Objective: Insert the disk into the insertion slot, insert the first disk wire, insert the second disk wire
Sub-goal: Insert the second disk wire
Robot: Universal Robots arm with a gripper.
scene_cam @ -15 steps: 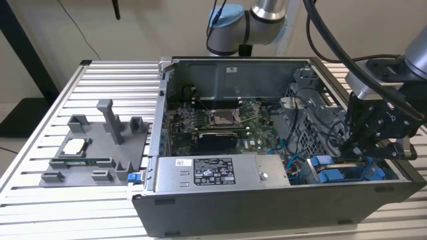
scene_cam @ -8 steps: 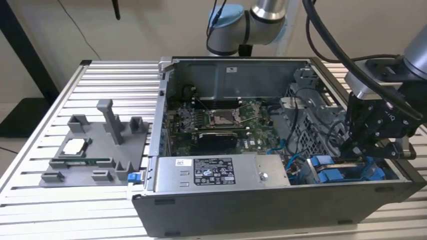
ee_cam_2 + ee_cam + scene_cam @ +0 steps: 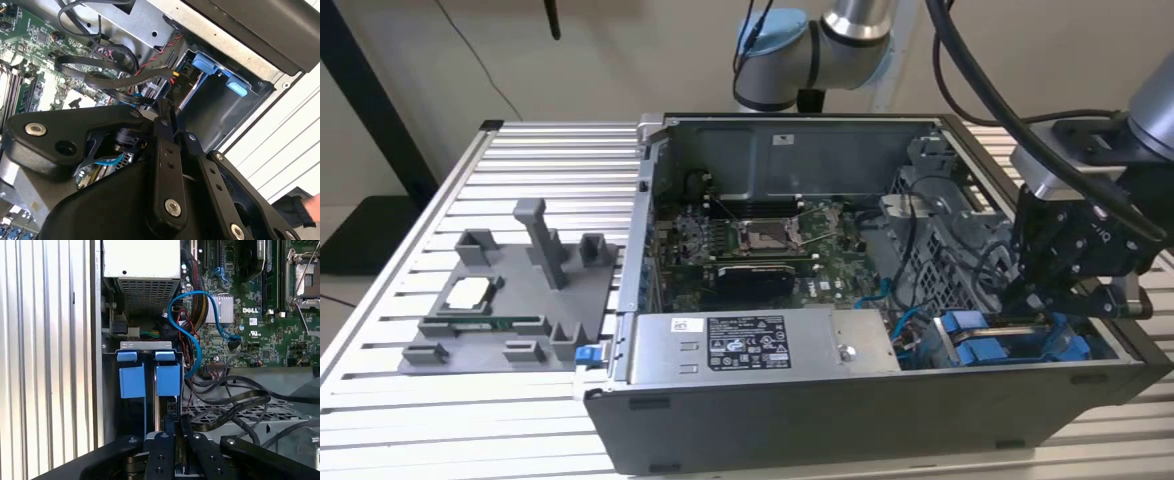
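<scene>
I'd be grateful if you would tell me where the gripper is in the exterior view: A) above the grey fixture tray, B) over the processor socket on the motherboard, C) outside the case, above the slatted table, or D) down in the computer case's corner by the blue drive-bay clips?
D: the gripper hangs inside the computer case at the exterior view's right, just above the blue drive-bay clips, far from the grey fixture tray.

Ribbed aluminium table [image 3: 400, 300], beige wall [image 3: 627, 50]
</scene>
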